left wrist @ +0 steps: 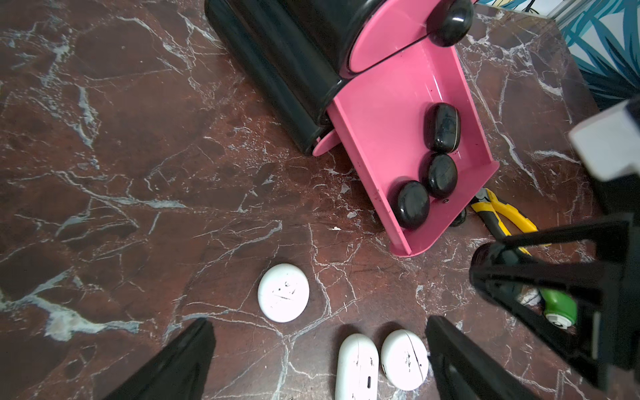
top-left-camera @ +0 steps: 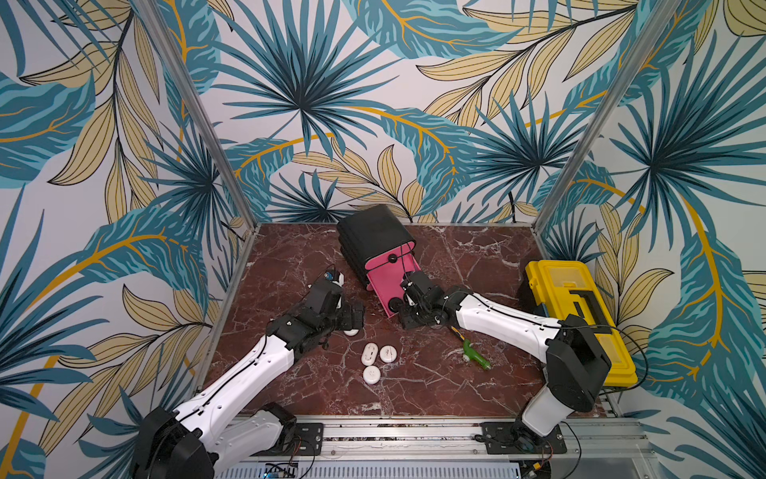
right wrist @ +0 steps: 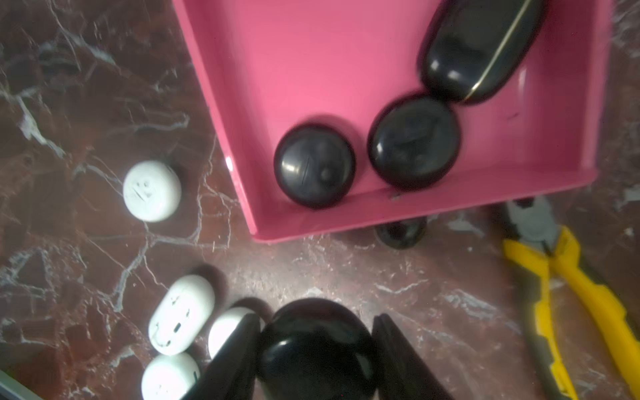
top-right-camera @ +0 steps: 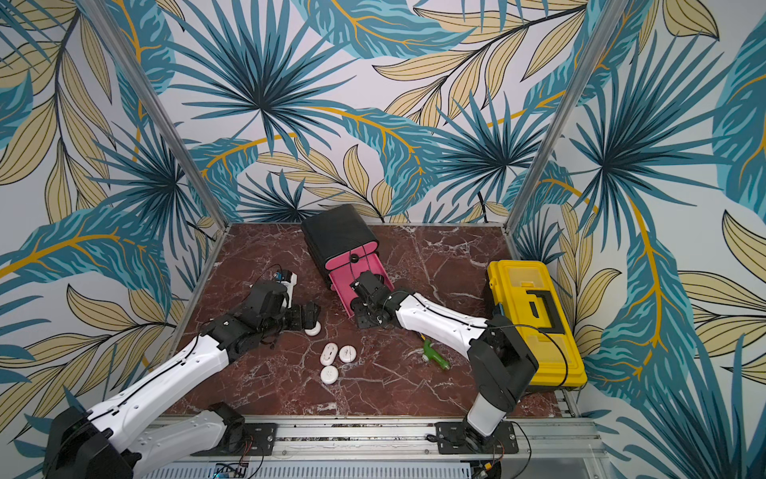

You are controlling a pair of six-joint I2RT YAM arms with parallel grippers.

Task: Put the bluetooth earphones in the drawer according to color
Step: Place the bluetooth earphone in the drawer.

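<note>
Right end effector [right wrist: 315,323] clamped on a black case [right wrist: 317,353]; open drawer [right wrist: 311,62] just ahead of it, three black cases [right wrist: 414,142] inside. Left end effector [left wrist: 318,323] wide apart by white cases [left wrist: 283,292]. Risk: early release drops it short of the drawer lip; glossy shell may slip.

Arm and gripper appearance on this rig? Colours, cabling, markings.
Both arms alike: left arm and right arm have white shell links with black joint housings and a thin black cable along each. The left gripper and right gripper have plain black tapered fingers. No markings legible.
</note>
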